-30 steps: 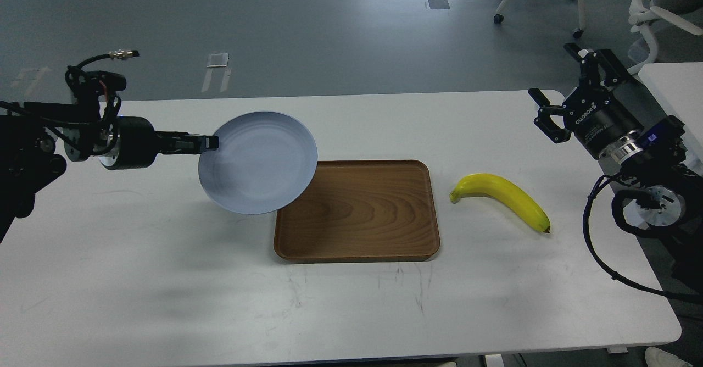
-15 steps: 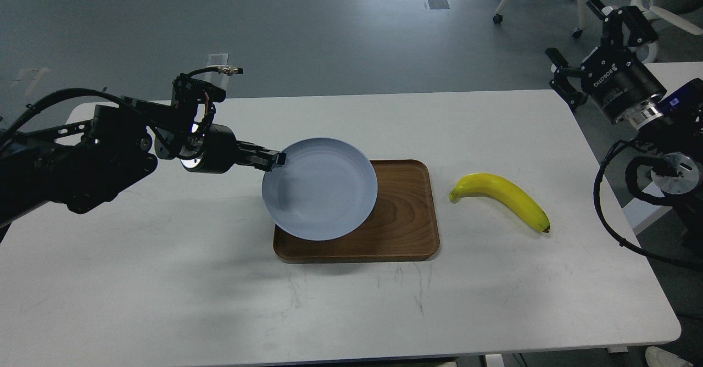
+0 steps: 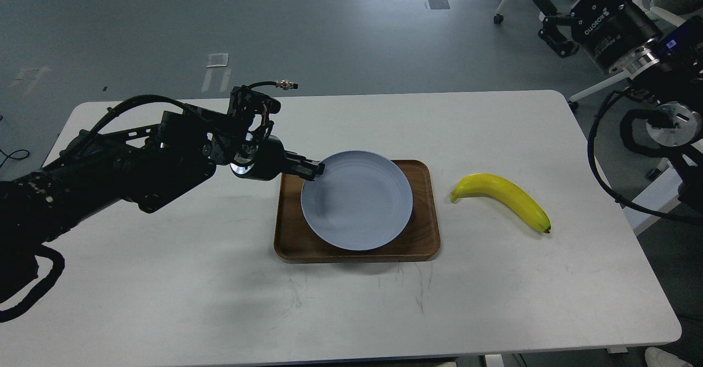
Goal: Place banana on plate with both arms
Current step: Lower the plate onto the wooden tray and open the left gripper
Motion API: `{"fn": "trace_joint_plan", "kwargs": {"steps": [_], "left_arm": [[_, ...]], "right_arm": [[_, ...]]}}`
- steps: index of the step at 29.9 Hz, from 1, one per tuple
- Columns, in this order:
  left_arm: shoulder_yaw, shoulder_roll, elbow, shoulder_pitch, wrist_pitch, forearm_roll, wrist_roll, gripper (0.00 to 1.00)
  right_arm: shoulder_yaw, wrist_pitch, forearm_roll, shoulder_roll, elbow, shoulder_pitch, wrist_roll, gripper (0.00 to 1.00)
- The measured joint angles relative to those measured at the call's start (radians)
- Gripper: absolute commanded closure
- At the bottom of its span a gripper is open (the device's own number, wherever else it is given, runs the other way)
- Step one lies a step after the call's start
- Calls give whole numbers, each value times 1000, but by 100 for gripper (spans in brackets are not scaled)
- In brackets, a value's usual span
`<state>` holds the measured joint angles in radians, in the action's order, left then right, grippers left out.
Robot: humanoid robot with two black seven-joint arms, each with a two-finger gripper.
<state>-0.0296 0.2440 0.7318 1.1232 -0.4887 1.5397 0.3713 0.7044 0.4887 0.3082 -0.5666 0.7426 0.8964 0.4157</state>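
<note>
The pale blue-grey plate (image 3: 357,200) is over the brown wooden tray (image 3: 423,243), roughly centred on it. My left gripper (image 3: 314,169) is shut on the plate's left rim. The yellow banana (image 3: 502,198) lies on the white table to the right of the tray, stem end toward the tray, dark tip at the lower right. My right gripper (image 3: 554,23) is raised high beyond the table's far right corner, well away from the banana; its fingers (image 3: 556,40) stand apart, with nothing between them.
The white table (image 3: 165,279) has its right edge to the right of the banana. Office chairs (image 3: 653,4) and a second white surface (image 3: 659,202) stand off to the right. My right arm's cables (image 3: 598,158) hang beside the table's right edge.
My left gripper has carried the plate rightward and down, from left of the tray to over its middle. My right gripper has risen and moved back, away from the table.
</note>
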Motion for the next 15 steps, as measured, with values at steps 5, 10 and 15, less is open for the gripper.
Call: {"fn": "trace_joint_plan", "kwargs": {"steps": [5, 10, 15], "left_arm": [[45, -17, -30, 0, 0, -3, -3, 100], [52, -51, -90, -9, 6, -6, -6, 100], [53, -81, -126, -11, 7, -10, -6, 100]], "right_arm": [[-3, 0, 0, -5, 0, -11, 2, 0], [-4, 0, 0, -5, 1, -13, 3, 0], [-5, 0, 0, -6, 0, -20, 3, 0]]}}
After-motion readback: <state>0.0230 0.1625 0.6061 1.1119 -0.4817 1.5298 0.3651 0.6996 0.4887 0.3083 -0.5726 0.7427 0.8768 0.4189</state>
